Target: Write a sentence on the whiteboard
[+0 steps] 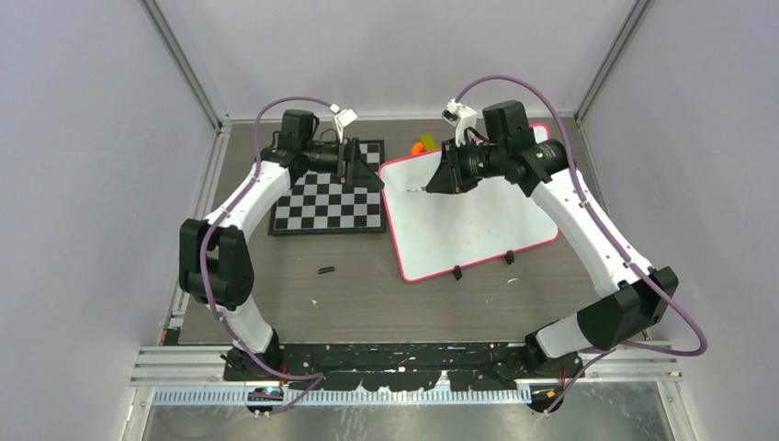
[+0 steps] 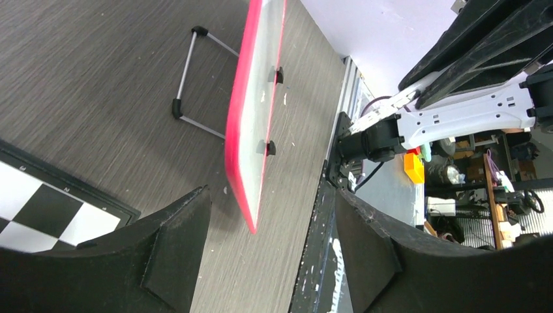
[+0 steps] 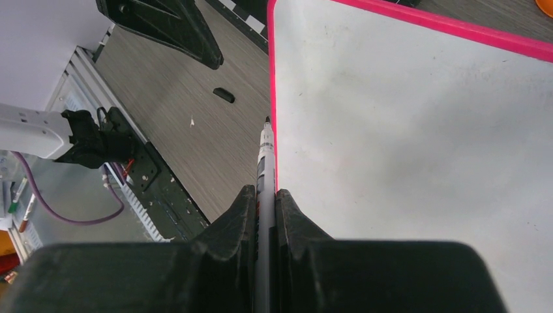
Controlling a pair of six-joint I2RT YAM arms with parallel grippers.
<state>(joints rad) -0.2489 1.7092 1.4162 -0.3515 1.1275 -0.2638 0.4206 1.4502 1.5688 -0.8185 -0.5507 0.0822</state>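
Note:
The whiteboard (image 1: pixel 468 220) is white with a pink frame and lies right of centre, two black clips on its near edge. Its face looks blank; the sentence is not in view. My right gripper (image 3: pixel 264 195) is shut on a grey marker (image 3: pixel 265 163), whose black tip hangs over the board's left pink edge (image 3: pixel 271 98). In the top view that gripper (image 1: pixel 441 179) is over the board's far left corner. My left gripper (image 1: pixel 354 170) hovers over the checkerboard, open and empty. The left wrist view shows its fingers (image 2: pixel 176 254) spread, with the whiteboard (image 2: pixel 251 117) edge-on beyond them.
A black-and-white checkerboard (image 1: pixel 329 202) lies left of the whiteboard. A small black cap (image 1: pixel 324 270) rests on the grey wood table in front of it. Orange and green objects (image 1: pixel 424 145) sit behind the board. A thin wire bracket (image 2: pixel 195 85) props up the board.

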